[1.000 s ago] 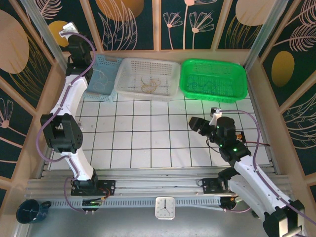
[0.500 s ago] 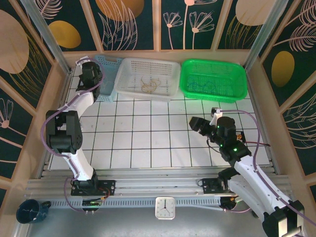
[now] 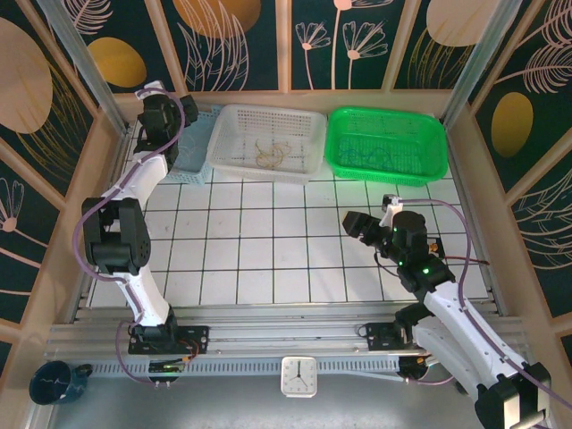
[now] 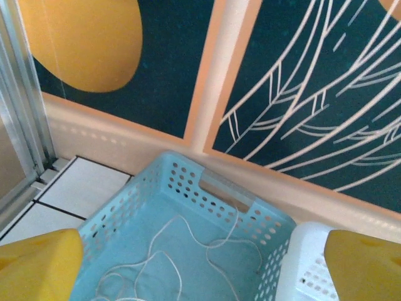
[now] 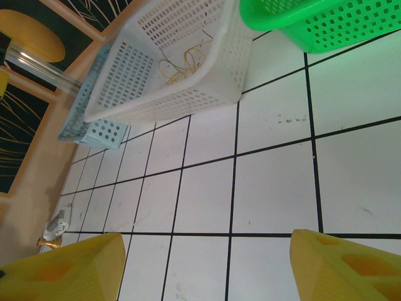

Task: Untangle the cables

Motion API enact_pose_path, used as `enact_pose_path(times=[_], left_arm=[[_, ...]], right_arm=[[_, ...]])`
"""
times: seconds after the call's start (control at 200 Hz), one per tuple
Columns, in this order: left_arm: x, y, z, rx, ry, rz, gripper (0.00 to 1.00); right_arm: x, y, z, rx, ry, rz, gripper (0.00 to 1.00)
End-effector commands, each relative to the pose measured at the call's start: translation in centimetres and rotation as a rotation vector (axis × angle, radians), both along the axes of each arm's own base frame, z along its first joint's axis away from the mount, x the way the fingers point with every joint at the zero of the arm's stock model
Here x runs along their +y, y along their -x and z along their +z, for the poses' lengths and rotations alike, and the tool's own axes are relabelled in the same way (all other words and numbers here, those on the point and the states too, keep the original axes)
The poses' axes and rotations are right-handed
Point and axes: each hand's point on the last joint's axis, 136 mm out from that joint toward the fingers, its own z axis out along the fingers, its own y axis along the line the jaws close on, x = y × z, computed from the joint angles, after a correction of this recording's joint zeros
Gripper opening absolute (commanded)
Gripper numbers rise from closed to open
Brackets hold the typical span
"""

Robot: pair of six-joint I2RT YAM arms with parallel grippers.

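From above, the left gripper (image 3: 166, 114) hung at the far-left corner, over the far end of the blue basket (image 3: 200, 143). Beside it stood the white basket (image 3: 261, 172), holding a small yellow cable (image 3: 271, 155) bunched near its middle. The green basket (image 3: 431, 147) came next on the right, with faint dark strands (image 3: 371, 158) on its floor, too thin to colour. The right gripper (image 3: 355, 224) sat low over the tiles, well apart from all three baskets and pointing towards the white one. The left arm was by far the nearer to the blue basket, and the right arm the nearer to the green.

At the left wrist, the left gripper (image 4: 200, 266) stood with its jaws spread as wide as they go and nothing between them. The white cable (image 4: 178, 263) lay straight below and slightly ahead of them, on the floor of the blue basket (image 4: 188, 182). It sprawled in loose open loops running roughly along the basket's length, away from the jaws towards the far handle. Any next reach here would likely be straight down.

At the right wrist, the right gripper (image 5: 207, 266) had its jaws well apart over bare tile, empty. The white basket (image 5: 163, 103) lay ahead and to the left with the yellow cable (image 5: 183, 63) curled inside. The blue basket (image 5: 94, 128) sat behind it and the green basket (image 5: 313, 28) at the upper right
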Motion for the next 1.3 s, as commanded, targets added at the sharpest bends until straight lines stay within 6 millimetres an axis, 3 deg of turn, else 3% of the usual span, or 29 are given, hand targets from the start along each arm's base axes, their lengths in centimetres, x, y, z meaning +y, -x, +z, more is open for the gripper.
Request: enact_pose_path(times=[0.0, 0.085, 0.17, 0.205, 0.215, 0.24, 0.42, 0.525, 0.61, 0.711, 0.846, 0.916, 1.051, 1.141, 1.291], left_arm=[[-0.9, 0.0, 2.7, -0.039, 0.053, -0.051, 0.99], [-1.7, 0.6, 4.5, -0.075, 0.099, -0.091, 0.99], [-2.9, 1.8, 6.1, -0.116, 0.159, -0.151, 0.99], [-3.4, 2.3, 5.9, -0.119, 0.185, -0.177, 0.99], [-3.5, 2.9, 7.1, -0.143, 0.192, -0.186, 0.99], [-3.9, 3.7, 7.6, -0.159, 0.209, -0.207, 0.99], [-5.9, 9.4, 10.1, -0.24, 0.263, -0.326, 0.99], [-6.7, 12.9, 10.4, -0.262, 0.248, -0.375, 0.99], [-6.4, 15.4, 9.8, -0.272, 0.195, -0.365, 0.99], [-4.9, 17.8, 6.8, -0.262, 0.125, -0.294, 0.99], [-2.9, 21.4, 5.1, -0.387, 0.057, -0.202, 0.99], [-1.5, 22.9, 4.3, -0.44, 0.038, -0.124, 0.99], [1.2, 23.8, 1.5, -0.409, -0.056, 0.028, 0.99], [2.0, 23.8, -0.4, -0.371, -0.134, 0.069, 0.99], [3.0, 23.5, -5.4, -0.247, -0.15, 0.118, 0.99]], right_arm=[[-0.4, -0.7, 1.8, -0.043, 0.004, -0.022, 0.7], [-0.4, -0.9, 1.9, -0.048, 0.013, -0.024, 0.71], [-0.7, -1.3, 2.4, -0.064, 0.028, -0.038, 0.79], [-0.7, -1.4, 2.8, -0.078, 0.035, -0.041, 0.88], [-0.8, -1.4, 3.0, -0.082, 0.036, -0.043, 0.92], [-0.9, -1.6, 3.4, -0.095, 0.044, -0.05, 0.99], [-2.4, -3.0, 8.2, -0.209, 0.1, -0.121, 0.99], [-3.6, -4.1, 10.8, -0.258, 0.142, -0.188, 0.99], [-5.3, -5.2, 11.6, -0.266, 0.208, -0.284, 0.99], [-7.1, -6.3, 11.0, -0.265, 0.291, -0.369, 0.99], [-9.4, -7.3, 9.1, -0.292, 0.347, -0.499, 0.99], [-9.6, -7.5, 8.0, -0.338, 0.374, -0.504, 0.99], [-11.2, -8.1, 5.4, -0.362, 0.456, -0.585, 0.99], [-12.3, -8.6, 4.2, -0.353, 0.518, -0.629, 0.99], [-14.1, -9.0, 2.7, -0.342, 0.603, -0.697, 0.99]])
